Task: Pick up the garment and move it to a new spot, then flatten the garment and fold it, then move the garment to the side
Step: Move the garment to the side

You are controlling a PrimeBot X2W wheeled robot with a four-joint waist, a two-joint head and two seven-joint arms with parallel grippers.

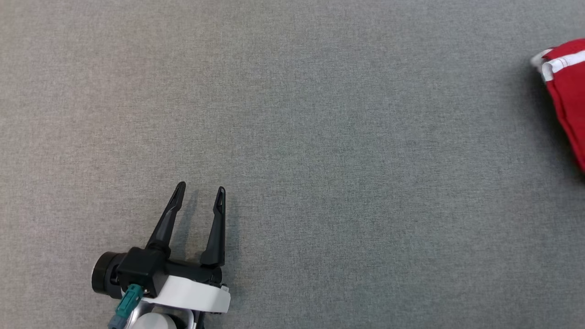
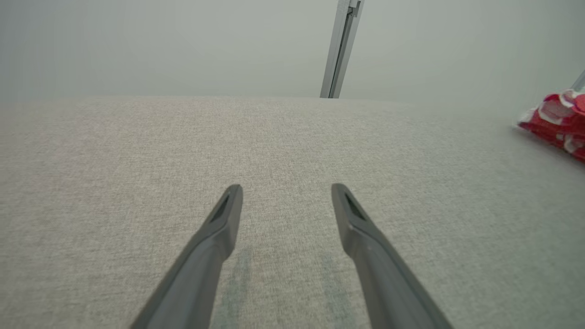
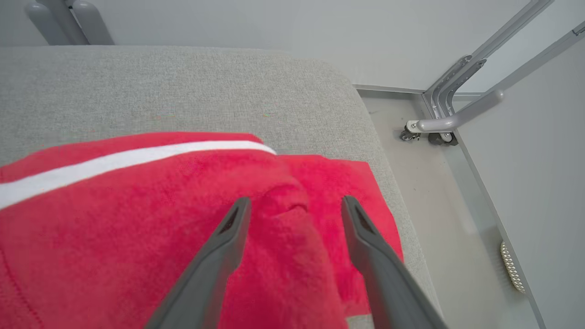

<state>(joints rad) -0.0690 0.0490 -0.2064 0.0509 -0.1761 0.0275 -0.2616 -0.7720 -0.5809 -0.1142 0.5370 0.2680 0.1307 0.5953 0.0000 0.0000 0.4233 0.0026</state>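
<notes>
Garment (image 1: 568, 87): red cloth with a white stripe (image 3: 114, 162). Lying at the far right edge of the grey table (image 1: 320, 137), close to its rounded corner (image 3: 340, 87). Layered and bunched rather than spread flat, with one flap reaching toward the rim.
Left gripper (image 1: 201, 186): fingers apart, nothing between them. Low over bare table, well apart from the garment.
Right gripper (image 3: 296, 199): fingers apart, nothing clamped. Poised over the garment's top layer, with a raised pucker of cloth between the fingers. Contact with the cloth not determinable.
Stage: fits two readings, either cloth at the side waiting to be lifted, or cloth folded and set aside with the fingers let go. Not settled by these views.
Fold quality: cannot tell, since most of the cloth is outside the head view.
Technique under either reading: move the right fingers straight along their own axis. Avoid any sideways sweep, which is liable to drag the top layer and open the stack.
Edge hazard: floor (image 3: 438, 192) directly beyond the corner. Keep the cloth's weight inboard of the rim, as it is judged likely to slide off if tugged outward.
Handling: soft, napped fabric, judged limp, with layers expected to shift separately.
Left arm: hold clear of the right arm's path.
</notes>
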